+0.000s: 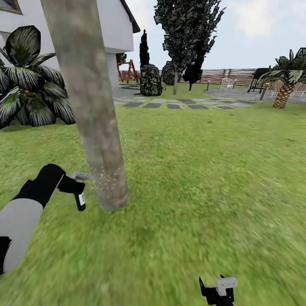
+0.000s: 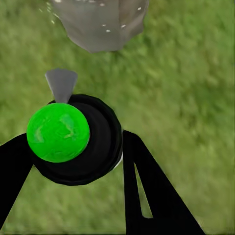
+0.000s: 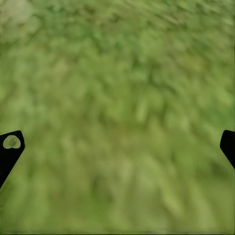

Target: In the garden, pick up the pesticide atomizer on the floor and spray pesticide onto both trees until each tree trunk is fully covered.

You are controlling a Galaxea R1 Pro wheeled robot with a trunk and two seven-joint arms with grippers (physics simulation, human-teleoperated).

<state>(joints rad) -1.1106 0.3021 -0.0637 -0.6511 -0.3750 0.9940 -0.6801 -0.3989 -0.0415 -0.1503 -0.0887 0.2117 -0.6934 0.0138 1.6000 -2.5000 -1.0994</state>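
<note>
Left pincer point(image 1: 73, 187): clenched on the pesticide atomizer point(image 1: 79, 199), nozzle aimed at the tree trunk point(image 1: 91, 110) base to coat it.
Pesticide point(image 1: 102, 180): whitish specks low on bark.
Right pincer point(image 1: 219, 291): released, idle over lawn point(image 1: 204, 178).

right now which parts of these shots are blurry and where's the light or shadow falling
Head view: even daylight, the lawn smeared near the camera, the tree trunk soft, the white specks of pesticide still distinct. Left wrist view: the grass is blurred, the atomizer with its green cap stays sharp. Right wrist view: grass blurred throughout, no cast shadow discernible.
</note>
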